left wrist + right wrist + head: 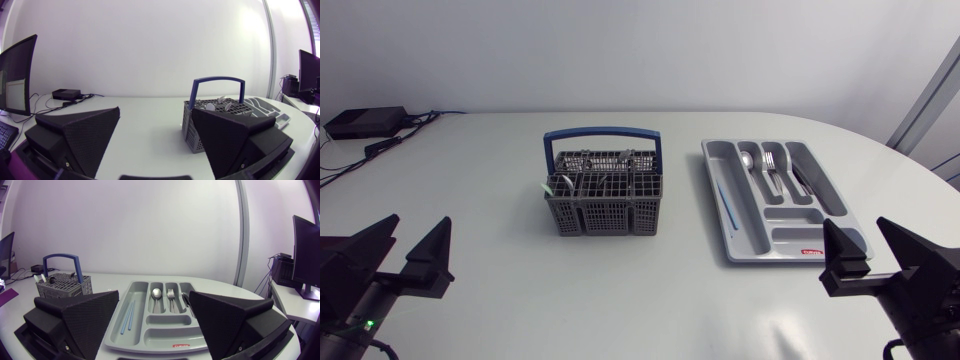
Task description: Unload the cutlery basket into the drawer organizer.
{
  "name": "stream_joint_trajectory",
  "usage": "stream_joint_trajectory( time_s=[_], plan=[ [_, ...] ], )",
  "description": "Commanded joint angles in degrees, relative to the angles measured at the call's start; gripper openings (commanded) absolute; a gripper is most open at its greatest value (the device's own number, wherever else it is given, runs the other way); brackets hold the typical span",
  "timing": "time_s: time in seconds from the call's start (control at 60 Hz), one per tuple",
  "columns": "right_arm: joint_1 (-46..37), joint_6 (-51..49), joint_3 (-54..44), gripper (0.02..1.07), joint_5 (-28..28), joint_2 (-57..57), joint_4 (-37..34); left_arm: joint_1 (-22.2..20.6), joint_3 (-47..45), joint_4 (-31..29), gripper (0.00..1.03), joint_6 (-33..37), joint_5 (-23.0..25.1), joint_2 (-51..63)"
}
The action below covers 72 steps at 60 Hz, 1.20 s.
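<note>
**Grippers Parked Open; Basket Awaiting the First Pick**

**Gripper status.** Left gripper (420, 222) sits at 8 o'clock on the desk (620, 300) and right gripper (853, 225) at 4 o'clock, both closest to your viewpoint. Each has its two fingers spread wide. Neither holds or touches anything.

**Locate the work items.**
1. Cutlery basket (605, 205): upright at 12 o'clock, just left of desk centre. Its blue handle (603, 132) arches over the top. Metal cutlery (605, 158) stands in the far cells, and the left wrist view shows rounded heads above the rim.
2. Drawer organizer (775, 240): flat at 2 o'clock, beside the basket but not touching it. It already carries a spoon (748, 160), a fork (770, 162) and a pair of blue sticks (728, 205) in the long outer compartment.

**Step in hand (judged): first reach into the basket.**
- Bring a gripper in from directly above the loaded cells, entering to one side of the handle arch so that neither finger strikes it.
- Keep the fingers wide until they straddle one piece only, then close on that piece alone.
- Lift straight up until the piece clears the basket grid. A slanted pull is likely to tip the basket.
- Travel toward 2 o'clock only after clearance, and place each piece with its own kind.
</note>
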Motion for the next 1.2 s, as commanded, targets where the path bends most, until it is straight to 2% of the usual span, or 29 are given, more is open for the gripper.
stream_joint_trajectory(
  time_s=[0.0, 0.8, 0.983, 1.183],
  plan=[
    [0.4, 0.5, -1.6, 1.03, -0.2, -0.4, 0.8, -0.2, -1.0, -0.1, 1.00, -0.5, -0.1, -0.5],
    [0.3, 0.7, -0.9, 1.03, 0.0, -0.4, 1.5, 0.0, -0.7, 0.8, 1.00, -0.8, -0.1, -0.6],
    [0.0, 0.7, 4.4, 1.03, 0.2, 0.3, 0.7, 2.3, 4.7, -0.3, 1.00, -1.9, -0.1, -0.3],
    [0.0, 0.8, 11.3, 1.03, 0.3, 10.5, 1.2, 1.3, 12.9, -4.9, 0.99, -3.2, -0.1, 5.3]
  ],
)
